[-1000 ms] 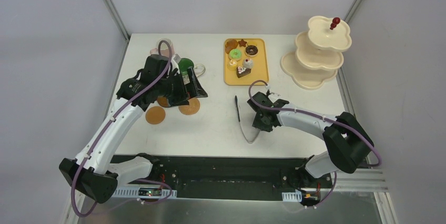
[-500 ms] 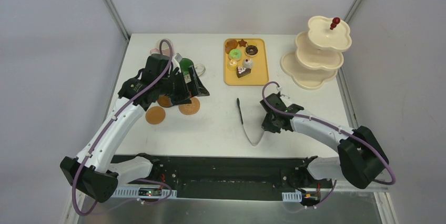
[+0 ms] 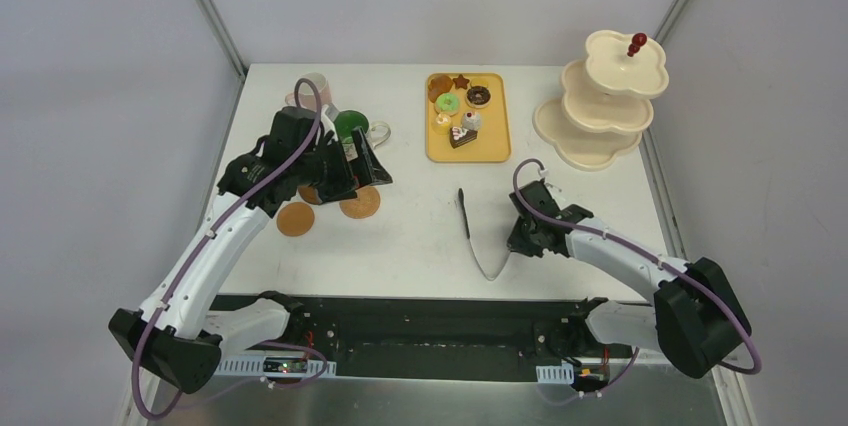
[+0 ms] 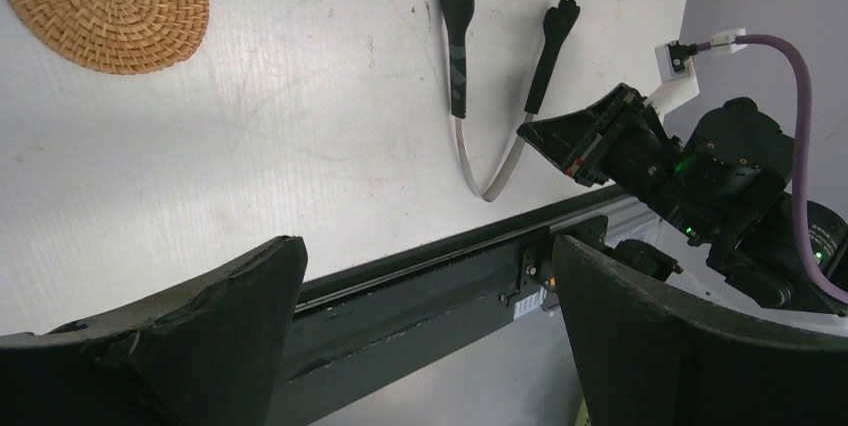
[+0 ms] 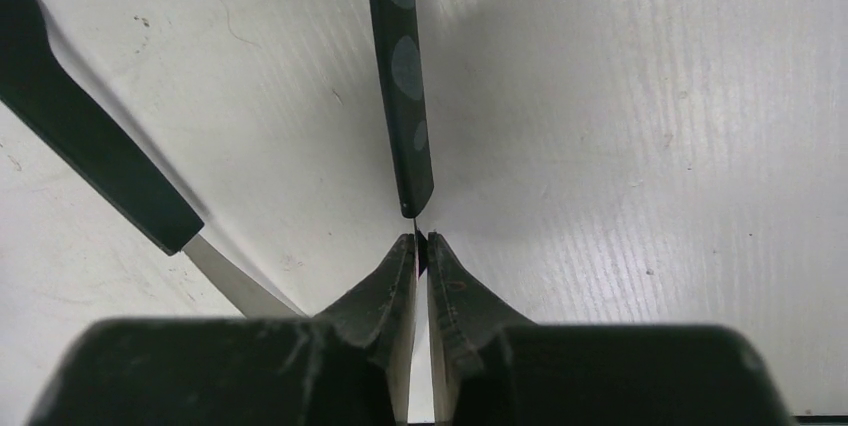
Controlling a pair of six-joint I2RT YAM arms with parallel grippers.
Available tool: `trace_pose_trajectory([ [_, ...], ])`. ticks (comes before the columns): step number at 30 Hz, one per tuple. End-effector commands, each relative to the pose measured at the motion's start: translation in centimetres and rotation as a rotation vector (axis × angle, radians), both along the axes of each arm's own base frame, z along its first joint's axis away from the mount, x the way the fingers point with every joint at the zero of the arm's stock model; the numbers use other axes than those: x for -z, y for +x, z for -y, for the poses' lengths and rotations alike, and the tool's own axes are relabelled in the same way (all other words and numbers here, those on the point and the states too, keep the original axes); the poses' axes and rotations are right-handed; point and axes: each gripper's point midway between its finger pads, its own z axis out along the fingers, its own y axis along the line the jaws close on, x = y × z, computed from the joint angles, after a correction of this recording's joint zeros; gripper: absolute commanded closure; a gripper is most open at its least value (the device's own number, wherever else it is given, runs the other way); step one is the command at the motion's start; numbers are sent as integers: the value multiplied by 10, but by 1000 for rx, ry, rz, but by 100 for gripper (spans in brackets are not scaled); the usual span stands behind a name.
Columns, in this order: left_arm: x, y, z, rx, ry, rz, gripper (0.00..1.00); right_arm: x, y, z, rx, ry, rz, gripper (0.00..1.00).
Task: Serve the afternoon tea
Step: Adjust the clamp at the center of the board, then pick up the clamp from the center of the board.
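The right gripper [image 5: 420, 246] is pinched almost shut on the thin metal of one arm of the tongs [image 5: 405, 96], low over the tabletop [image 3: 420, 246] at about 5 o'clock in the top view. The tongs' other arm is splayed toward 9 o'clock. The left gripper [image 3: 365, 161] is held wide, with nothing between its jaws, over the mugs [image 3: 352, 126] at 10 o'clock. Just below them three coasters [image 3: 295, 218] are seen, one partly hidden by the arm, and no mug is seen set on any of them. At 12 o'clock the pastries [image 3: 448, 103] are gathered on the tray [image 3: 490, 143]. At 2 o'clock the stand [image 3: 560, 131] is seen with empty tiers. Nothing is judged served yet: the tongs are gripped, but every pastry is left to be moved to the stand, and each mug is left to be set on a coaster.
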Motion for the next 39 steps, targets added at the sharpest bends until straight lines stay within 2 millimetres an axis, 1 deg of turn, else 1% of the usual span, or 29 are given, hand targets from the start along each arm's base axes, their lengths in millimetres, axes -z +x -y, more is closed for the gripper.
trace_pose_trajectory([
  [1,-23,2,-18,-53,46,104,1,-5,-2,4,-13,16,21,88],
  [15,-46,11,-41,-151,103,217,1,-7,-3,5,-25,27,27,86],
  [17,-49,11,-44,-165,110,236,1,-8,-3,5,-27,31,31,83],
  [19,-52,12,-47,-179,113,254,1,-10,-3,5,-30,35,34,77],
  [21,-55,14,-50,-192,120,272,1,-13,-2,4,-30,42,41,70],
  [24,-60,17,-55,-212,136,300,0,-23,0,5,-28,43,59,56],
  [25,-62,18,-55,-212,140,307,0,-26,1,6,-25,41,72,55],
  [28,-65,22,-60,-229,167,324,0,-33,4,10,-16,41,92,52],
  [34,-64,29,-60,-227,187,326,0,-24,1,11,-8,42,55,50],
  [39,-62,34,-56,-221,185,318,0,-24,2,12,-1,50,61,48],
])
